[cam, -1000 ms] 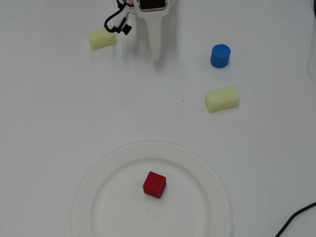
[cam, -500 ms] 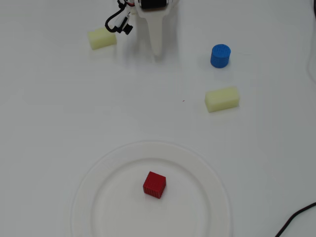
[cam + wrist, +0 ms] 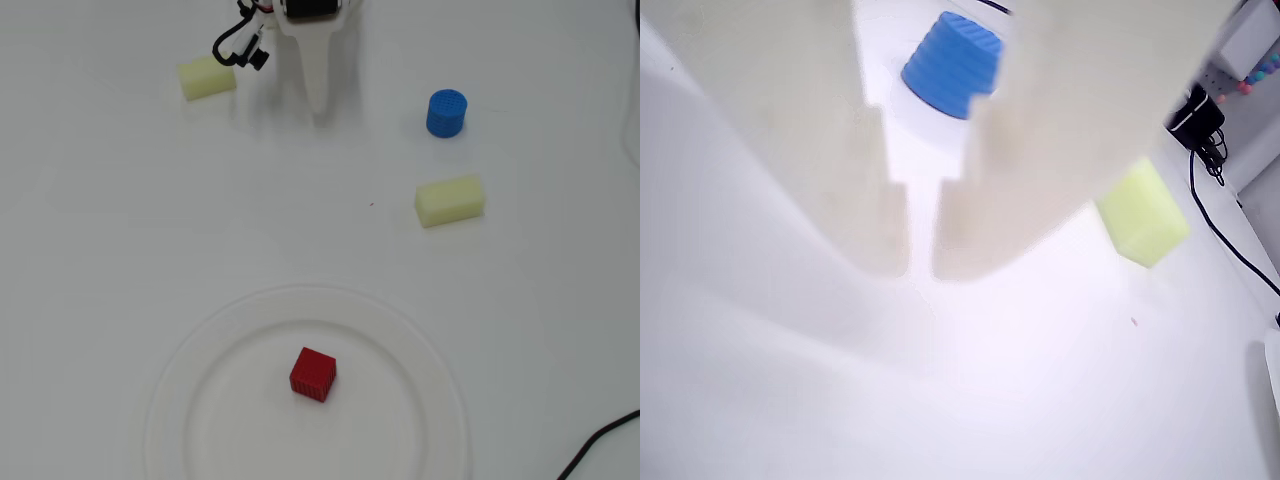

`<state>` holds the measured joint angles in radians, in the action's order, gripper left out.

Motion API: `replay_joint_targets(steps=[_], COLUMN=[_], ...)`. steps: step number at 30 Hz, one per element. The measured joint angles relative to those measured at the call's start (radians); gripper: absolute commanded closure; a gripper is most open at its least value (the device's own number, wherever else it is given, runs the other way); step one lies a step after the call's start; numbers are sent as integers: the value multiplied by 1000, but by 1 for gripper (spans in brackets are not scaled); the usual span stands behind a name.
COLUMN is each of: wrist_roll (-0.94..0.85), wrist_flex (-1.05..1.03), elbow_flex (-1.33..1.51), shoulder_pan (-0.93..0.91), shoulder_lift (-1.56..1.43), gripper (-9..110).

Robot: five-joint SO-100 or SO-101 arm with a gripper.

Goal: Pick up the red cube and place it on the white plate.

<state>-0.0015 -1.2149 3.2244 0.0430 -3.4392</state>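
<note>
While your end effector [image 3: 920, 268] is hanging nearly closed and empty, the red cube [image 3: 313, 374] is sitting well away from it, on the white plate [image 3: 420, 340].

The white gripper [image 3: 318, 100] hangs at the top edge of the overhead view, tapering downward. In the wrist view its fingers [image 3: 880, 215] stand nearly together, holding nothing.

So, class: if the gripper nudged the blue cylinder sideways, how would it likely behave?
The blue cylinder stands upright on its flat end, so it would probably slide rather than roll. Its ribbed sides should grip well. If tipped, it could roll across the table.
</note>
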Motion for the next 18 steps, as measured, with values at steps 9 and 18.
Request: replay_joint_targets(steps=[9,18], wrist_roll=[0,-3], wrist_flex=[0,0], elbow_flex=[0,0], shoulder_pan=[0,0], shoulder_lift=[0,0], gripper=[98,98])
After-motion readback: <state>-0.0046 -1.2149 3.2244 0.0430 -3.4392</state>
